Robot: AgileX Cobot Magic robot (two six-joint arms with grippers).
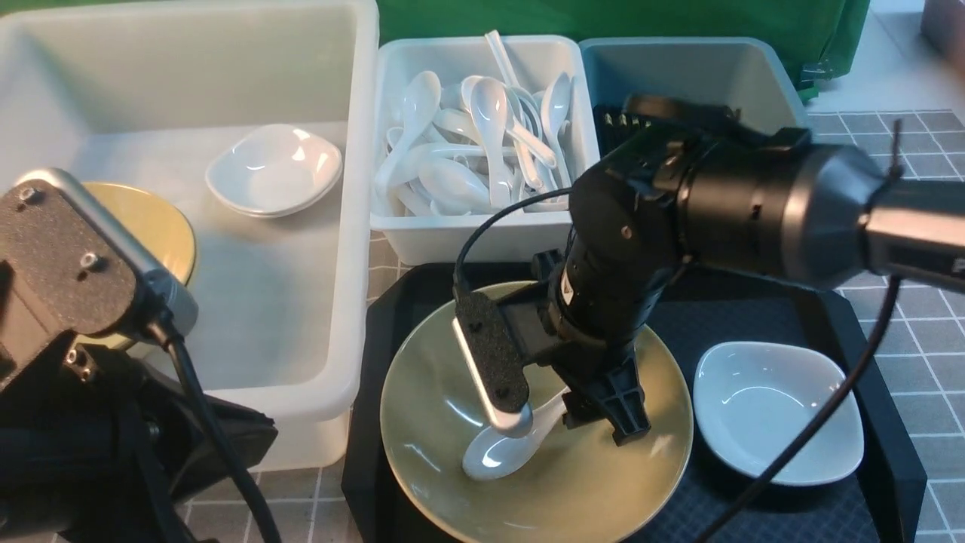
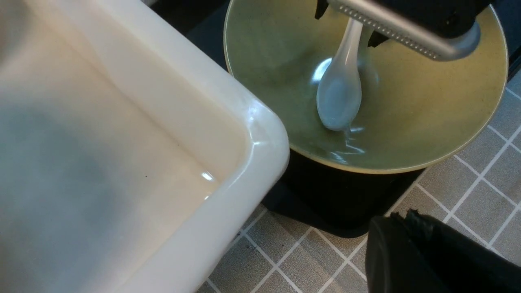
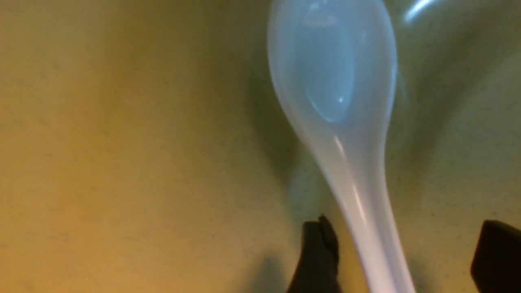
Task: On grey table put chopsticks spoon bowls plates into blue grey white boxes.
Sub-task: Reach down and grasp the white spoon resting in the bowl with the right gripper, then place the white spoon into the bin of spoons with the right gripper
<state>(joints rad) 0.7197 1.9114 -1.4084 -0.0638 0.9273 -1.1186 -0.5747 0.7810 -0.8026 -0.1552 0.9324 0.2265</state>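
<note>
A white spoon [image 1: 501, 452] lies in a green plate [image 1: 573, 490] on a black tray [image 1: 897, 467]. My right gripper [image 1: 588, 418] is down in the plate, open, with one finger on each side of the spoon's handle. In the right wrist view the spoon [image 3: 338, 81] runs between the two fingers, with the gripper [image 3: 407, 256] not closed on it. A small white bowl [image 1: 776, 415] sits on the tray to the right. My left gripper [image 2: 401, 228] is shut and empty, hovering over the grey table by the big white box's corner [image 2: 260, 138]. The left wrist view also shows the spoon [image 2: 340, 93].
The big white box [image 1: 354, 226] at left holds a white bowl [image 1: 275, 170] and a yellowish plate [image 1: 154, 219]. The middle white box [image 1: 482, 241] holds several white spoons. The blue-grey box [image 1: 678, 68] behind my right arm holds dark chopsticks [image 1: 612, 121].
</note>
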